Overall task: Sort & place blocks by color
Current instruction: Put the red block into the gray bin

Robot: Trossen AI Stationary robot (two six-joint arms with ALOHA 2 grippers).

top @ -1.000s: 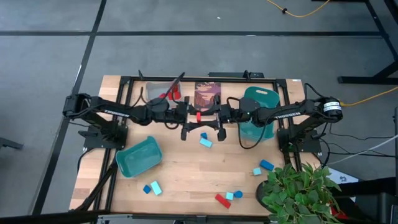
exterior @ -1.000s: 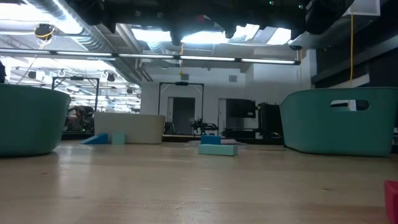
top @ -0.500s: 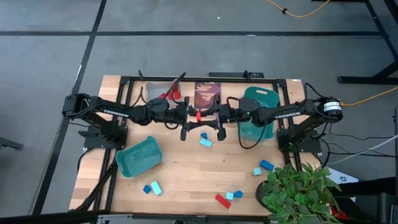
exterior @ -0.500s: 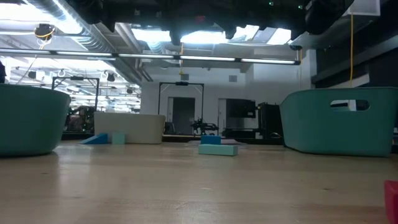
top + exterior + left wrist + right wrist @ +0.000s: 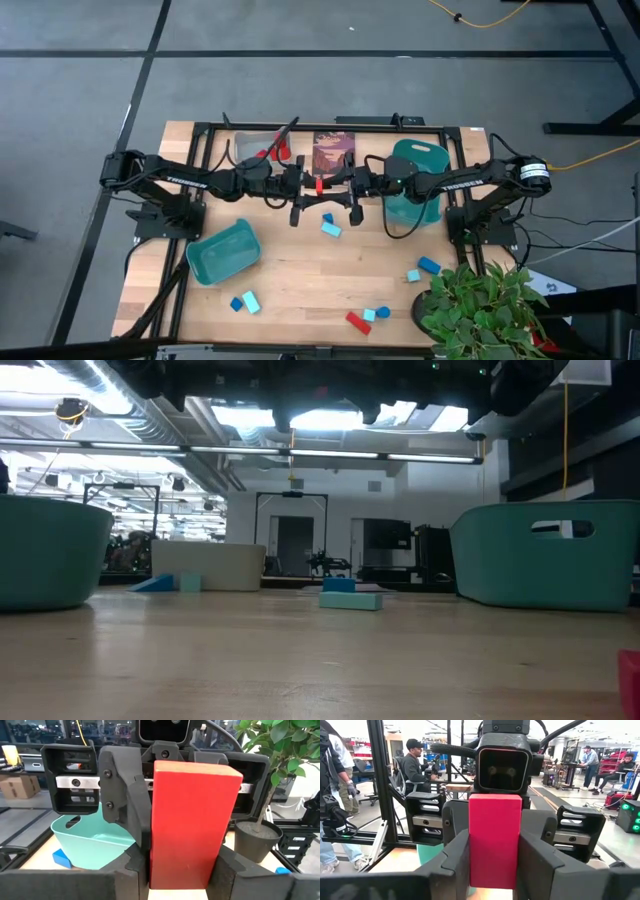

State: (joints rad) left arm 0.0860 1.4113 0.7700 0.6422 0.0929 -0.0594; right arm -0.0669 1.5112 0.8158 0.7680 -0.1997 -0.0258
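Note:
A red block [image 5: 319, 186] hangs high over the middle of the table between my two grippers, which meet tip to tip. My left gripper [image 5: 308, 187] comes level from the table's left and is shut on it; the left wrist view shows the block [image 5: 192, 820] upright between its fingers. My right gripper [image 5: 331, 186] comes level from the right and is shut on the same block [image 5: 495, 840]. Loose blue and cyan blocks [image 5: 328, 224] lie flat on the table below; others [image 5: 243, 301] lie near the front. My left gripper [image 5: 182, 877] pinches the red block between its two fingers by two opposite sides [image 5: 162, 870]. The fingers are level and come from the table's left. The block is lifted clear of the table. My right gripper [image 5: 494, 872] pinches the same block by two opposite sides [image 5: 480, 865]. Its two fingers are level and come from the table's right. One finger [image 5: 125, 805] shows along the block's side in the left wrist view. The block stands upright in the hold.
One teal bin [image 5: 222, 252] stands at the left and another [image 5: 415, 185] at the right under my right arm. A grey bin [image 5: 255, 143] with red blocks and a picture card [image 5: 333, 150] stand at the far edge. A plant [image 5: 480, 310] fills the near right corner.

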